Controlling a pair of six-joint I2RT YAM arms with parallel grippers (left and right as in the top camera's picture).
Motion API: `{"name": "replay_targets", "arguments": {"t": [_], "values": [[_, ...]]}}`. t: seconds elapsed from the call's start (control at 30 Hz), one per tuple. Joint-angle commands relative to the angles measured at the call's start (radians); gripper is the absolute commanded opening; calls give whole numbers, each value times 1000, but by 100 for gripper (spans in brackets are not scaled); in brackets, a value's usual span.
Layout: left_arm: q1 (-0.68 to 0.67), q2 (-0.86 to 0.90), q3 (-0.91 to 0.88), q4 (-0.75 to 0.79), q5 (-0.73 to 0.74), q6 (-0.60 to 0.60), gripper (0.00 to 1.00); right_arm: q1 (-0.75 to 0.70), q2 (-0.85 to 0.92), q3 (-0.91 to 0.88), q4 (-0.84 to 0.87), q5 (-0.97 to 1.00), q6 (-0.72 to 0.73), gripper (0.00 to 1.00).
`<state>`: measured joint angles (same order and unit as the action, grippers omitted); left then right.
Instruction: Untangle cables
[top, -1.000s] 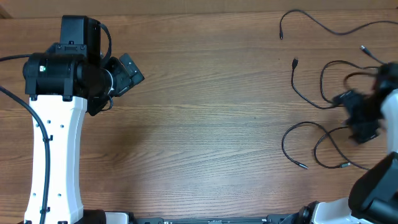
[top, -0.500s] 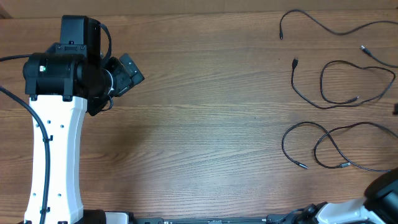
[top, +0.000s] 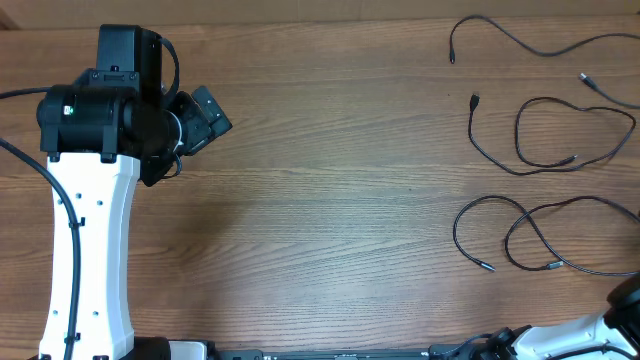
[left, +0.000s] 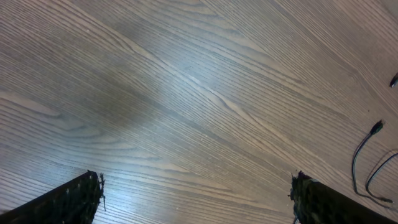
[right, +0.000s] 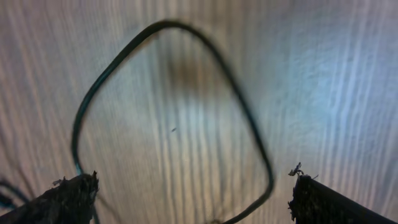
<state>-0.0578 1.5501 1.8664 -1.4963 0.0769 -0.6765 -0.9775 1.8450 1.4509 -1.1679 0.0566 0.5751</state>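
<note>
Jaws apart both sides; right arm (top: 628, 305) above cable loop (right: 246, 118).

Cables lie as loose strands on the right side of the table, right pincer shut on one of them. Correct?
Not quite. The cables do lie as loose strands on the right side of the table, but the right pincer is open, holding nothing: the right wrist view shows its fingers wide apart above a cable loop.
</note>
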Motion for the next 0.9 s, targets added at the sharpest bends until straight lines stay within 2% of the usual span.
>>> {"name": "replay_targets", "arguments": {"t": [0.0, 0.23, 0.4, 0.43, 0.53, 0.63, 0.73, 0.83, 0.87], "values": [[-2, -20, 16, 2, -10, 19, 100, -29, 4, -5, 3, 52, -8, 100], [-2, -20, 16, 2, -10, 19, 100, -44, 5, -38, 14, 126, -8, 100], [-2, -20, 16, 2, -10, 19, 100, -44, 5, -106, 77, 123, -8, 93], [-2, -20, 16, 2, -10, 19, 100, -44, 6, -113, 88, 123, -8, 88], [-2, -20, 16, 2, -10, 19, 100, -44, 7, -115, 105, 123, -8, 62], [-2, -20, 16, 2, -10, 19, 99, -46, 7, -115, 123, 125, -8, 42], [-2, -20, 16, 2, -10, 19, 100, -46, 7, -115, 149, 131, -8, 28], [-2, -20, 16, 2, -10, 19, 100, -46, 7, -113, 177, 149, -8, 18], [-2, -20, 16, 2, -10, 19, 100, -46, 7, -111, 187, 156, -8, 12]]}}
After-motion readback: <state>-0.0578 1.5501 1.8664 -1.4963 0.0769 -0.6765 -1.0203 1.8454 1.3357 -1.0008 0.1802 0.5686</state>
